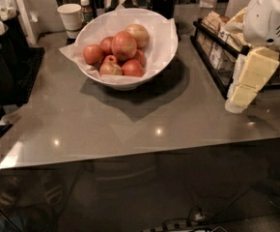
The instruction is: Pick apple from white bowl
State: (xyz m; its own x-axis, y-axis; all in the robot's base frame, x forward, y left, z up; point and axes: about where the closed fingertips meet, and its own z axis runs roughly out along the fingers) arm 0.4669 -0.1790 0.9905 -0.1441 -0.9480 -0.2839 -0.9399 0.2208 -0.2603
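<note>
The white bowl [165, 50], wide and lined with crinkled white paper, stands at the back middle of the grey counter [130, 124]. It holds several red-yellow apples [124, 45] piled together. My gripper [248, 81], cream-coloured under the white arm housing [273, 16], hangs at the right side of the counter. It is to the right of the bowl, well apart from it, and holds nothing that I can see.
A small white paper cup [70, 17] and a small bottle [85, 8] stand behind the bowl on the left. A black wire rack of packets [212, 47] sits at the right, just behind my gripper. Black holders [5, 57] line the left edge.
</note>
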